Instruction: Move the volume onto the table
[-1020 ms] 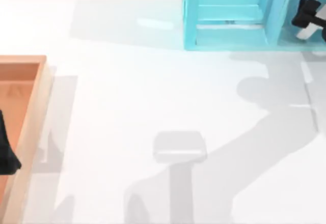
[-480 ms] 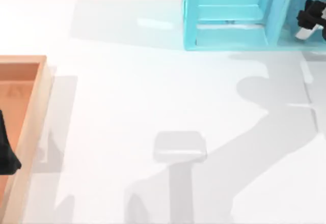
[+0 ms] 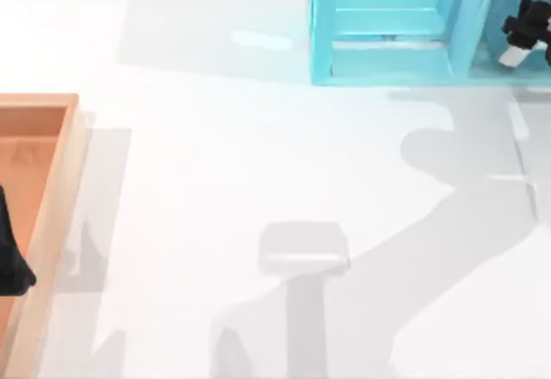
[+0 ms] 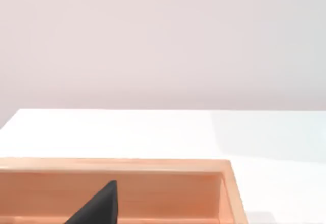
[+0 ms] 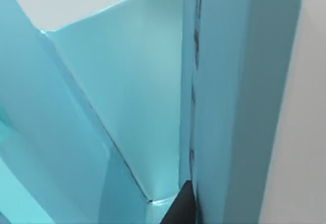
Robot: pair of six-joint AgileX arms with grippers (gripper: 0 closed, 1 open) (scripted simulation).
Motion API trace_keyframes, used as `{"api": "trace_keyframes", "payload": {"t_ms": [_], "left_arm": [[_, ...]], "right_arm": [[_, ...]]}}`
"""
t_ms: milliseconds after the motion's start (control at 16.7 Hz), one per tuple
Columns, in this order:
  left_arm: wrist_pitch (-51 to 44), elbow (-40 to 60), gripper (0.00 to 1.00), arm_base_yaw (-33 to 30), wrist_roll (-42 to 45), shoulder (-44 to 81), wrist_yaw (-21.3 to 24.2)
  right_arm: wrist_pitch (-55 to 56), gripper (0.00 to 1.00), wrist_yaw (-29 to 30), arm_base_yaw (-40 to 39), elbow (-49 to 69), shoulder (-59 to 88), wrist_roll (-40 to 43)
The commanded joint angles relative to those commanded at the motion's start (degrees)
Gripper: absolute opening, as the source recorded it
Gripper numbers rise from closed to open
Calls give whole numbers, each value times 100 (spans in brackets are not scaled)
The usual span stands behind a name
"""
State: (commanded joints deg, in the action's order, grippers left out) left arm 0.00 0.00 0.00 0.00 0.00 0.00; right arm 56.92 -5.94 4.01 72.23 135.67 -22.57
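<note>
- Volume: in the right wrist view it appears as a flat, plain teal-blue face, darker than the cyan panels beside it. It has no print or mark on it.
- This face stands upright inside the shelf unit. A thin dark seam runs between it and the lighter cyan wall next to it.
- A pale grey-white band lies along the other side of the teal-blue face. I cannot tell if this band is the page edges or something behind the volume.
- The volume is in the shelf unit and not on the table.
- The shelf unit is light cyan and stands at the far edge of the tabletop, toward the far right corner.
- The right gripper is at the right end of the shelf unit, at the far right corner of the tabletop.
- In the right wrist view a dark tip of this gripper lies just beside the teal-blue face, at the seam. I cannot tell whether the claw is open, closed or holding the volume.
- The left gripper is parked over the orange-brown tray at the left edge of the tabletop. Its state I also cannot tell.
- The table is glossy white and carries soft grey shadows of the arms in its middle and right parts.
</note>
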Motion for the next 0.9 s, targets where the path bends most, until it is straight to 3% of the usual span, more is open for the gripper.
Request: {"api": "trace_keyframes", "payload": {"t_ms": [540,900], "left_arm": [[0,0,100,0,0,0,0],[0,0,100,0,0,0,0]], "right_arm": [[-58,0,-1,-27,-81,-39,-41],[-1053,0,-41,47,-901,-1715,-51]]}}
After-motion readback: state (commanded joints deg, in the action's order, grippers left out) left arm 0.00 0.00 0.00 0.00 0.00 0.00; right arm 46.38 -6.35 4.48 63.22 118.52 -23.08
